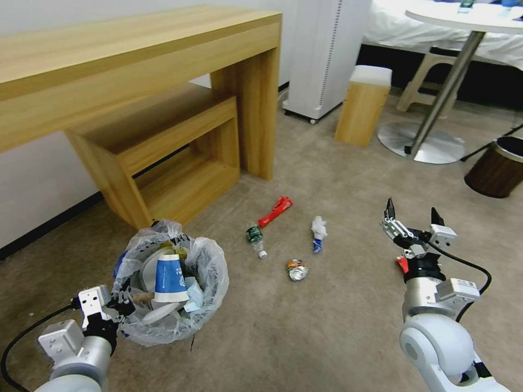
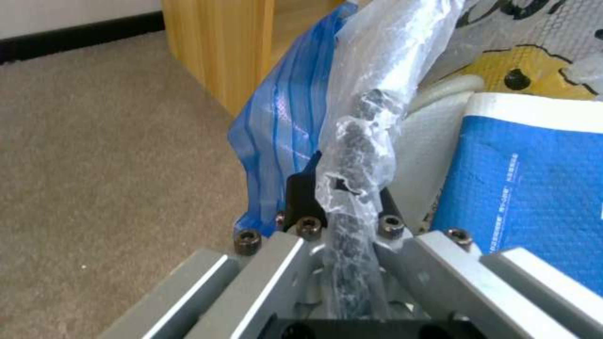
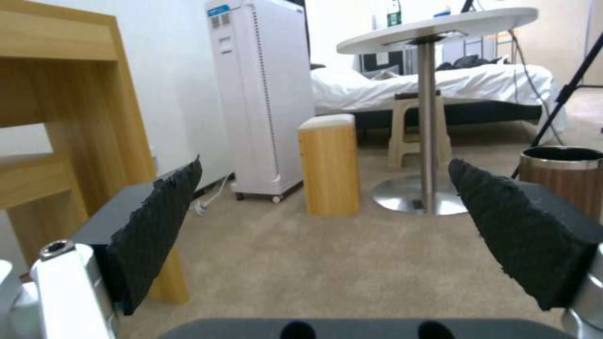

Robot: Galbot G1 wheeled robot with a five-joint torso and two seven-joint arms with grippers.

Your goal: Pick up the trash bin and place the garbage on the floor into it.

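Holding the bin (image 1: 170, 283) up at the left, with five bits of litter left on the floor (image 1: 338, 326).

Left gripper (image 1: 121, 302) has its fingers pinching the bin's near rim through the bag (image 2: 361, 141); the bin already carries a blue cup (image 1: 169, 279) and other rubbish, and hangs just in front of the wooden bench (image 1: 158, 158). On the carpet to its right lie a green bottle (image 1: 254, 237), a red packet (image 1: 275, 210), a crushed can (image 1: 297, 269) and a white wad (image 1: 318, 233), all close together. Right gripper (image 1: 413, 218) hovers farther right, fingers spread and empty, above the floor. The collecting step looks part done; next the right arm would need to drop left and down onto the nearest piece, likely the can or wad.
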